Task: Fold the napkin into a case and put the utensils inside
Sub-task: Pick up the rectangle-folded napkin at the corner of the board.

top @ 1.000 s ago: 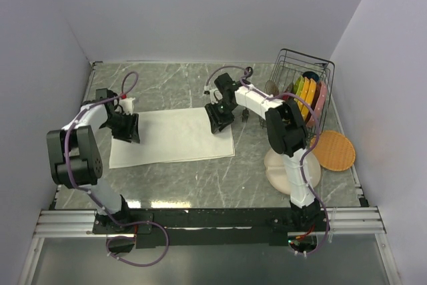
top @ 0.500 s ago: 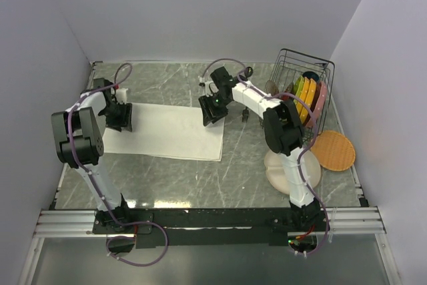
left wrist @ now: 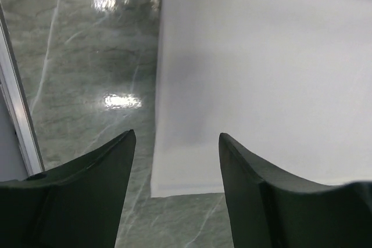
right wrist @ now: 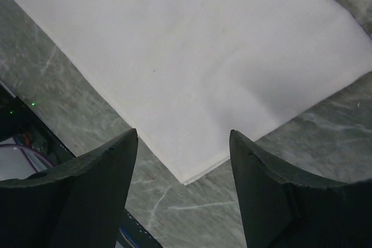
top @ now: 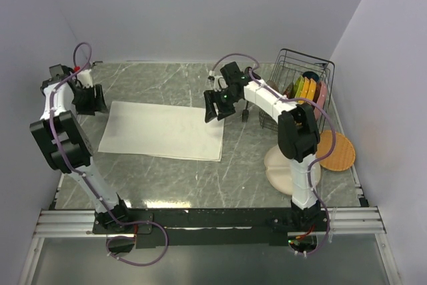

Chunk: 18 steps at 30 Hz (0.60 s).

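We see the napkin lying flat on the marble table as a broad cream rectangle, smooth and unwrinkled. In the right wrist view its corner edge looks doubled, so we judge that it may already carry one fold. It is far too wide to be a narrow case yet. More folding is left to do, and then the loading of the utensils.

A dark fork lies on the table just beyond the napkin's far right corner, partly hidden by the right arm. It is not on the cloth. We cannot pick out the spoon with any certainty.

The left gripper hangs just off the napkin's far left corner. Its wrist view shows dark fingers spread well apart, with nothing between them and only cloth edge and table below.

The right gripper hovers over the napkin's far right corner. Its fingers are likewise spread wide and empty, with the cloth's corner showing in the gap beneath them. Neither gripper touches the napkin as far as we can tell.
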Motion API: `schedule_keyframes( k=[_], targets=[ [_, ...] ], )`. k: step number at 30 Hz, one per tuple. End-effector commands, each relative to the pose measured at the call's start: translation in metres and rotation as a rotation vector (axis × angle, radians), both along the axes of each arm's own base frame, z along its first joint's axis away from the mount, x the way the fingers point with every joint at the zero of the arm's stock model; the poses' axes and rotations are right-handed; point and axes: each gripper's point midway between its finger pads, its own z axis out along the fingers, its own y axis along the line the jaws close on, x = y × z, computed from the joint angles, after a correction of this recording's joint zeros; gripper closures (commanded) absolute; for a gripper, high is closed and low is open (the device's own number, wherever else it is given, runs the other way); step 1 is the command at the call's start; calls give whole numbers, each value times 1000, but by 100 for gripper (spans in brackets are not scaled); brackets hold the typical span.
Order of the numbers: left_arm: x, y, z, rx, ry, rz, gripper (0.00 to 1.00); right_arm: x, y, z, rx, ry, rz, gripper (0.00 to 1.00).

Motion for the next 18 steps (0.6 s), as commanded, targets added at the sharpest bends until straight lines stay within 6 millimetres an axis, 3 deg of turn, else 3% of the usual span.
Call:
schedule_keyframes(
  k=[1,10,18],
  targets=[
    [-10,3,-26,-1,83,-28,36,-6,-14,10,-41,7,-70,27],
    [-16,7,-75,33,148,-35,41,-30,-37,-17,-142,91,-83,27],
    [-16,11,-89,114,154,-68,43,-40,-48,-36,-195,127,-85,29]
  ],
)
